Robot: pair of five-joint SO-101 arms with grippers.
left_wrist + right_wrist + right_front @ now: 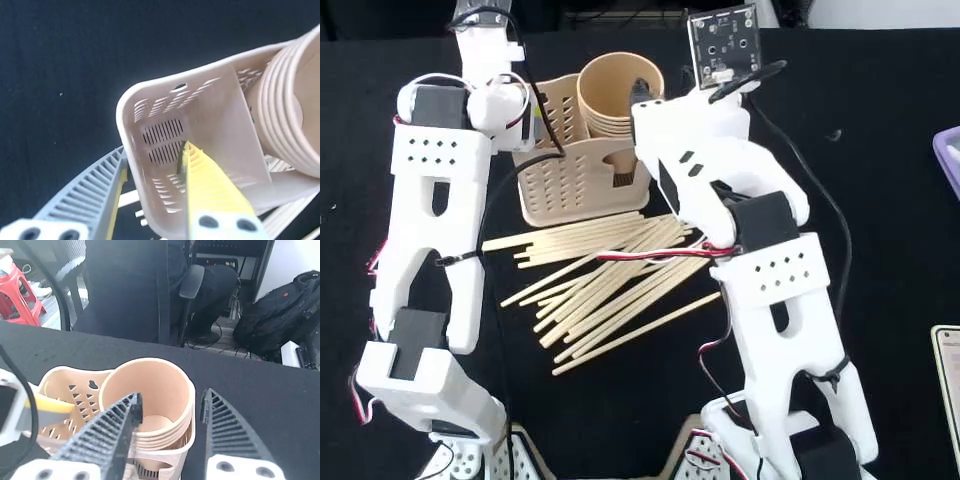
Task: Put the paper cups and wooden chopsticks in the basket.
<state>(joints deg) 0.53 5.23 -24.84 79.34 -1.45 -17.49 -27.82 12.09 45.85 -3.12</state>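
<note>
Beige plastic basket (570, 185) sits far-centre on the black bench (880, 200). The paper cups (605, 95) are nested as one stack in its right compartment, so the cup half of the job looks done.

Wooden chopsticks (610, 280) lie in a loose fan on the bench just near of the basket, tips pointing roughly left-near to right-far. None are in the basket as far as I can see.

Right gripper (171, 397) hangs over the cup stack w/ jaws spread, one finger above the cup mouth and the other outside the rim, pinching nothing. Left gripper (154, 147) is at the basket's left compartment, also spread. Its yellow finger is inside, its grey finger outside the left wall, straddling the wall w/o clamping it.

Step in hand, I'd say, is the switch from cups to sticks. Next move probably needs an arm to lift clear of the basket, come near-side and drop onto the pile. The sticks are thin, round and overlapping, so it needs a low pinch across a few of them. They then have to be tipped upright to go into the left compartment.
</note>
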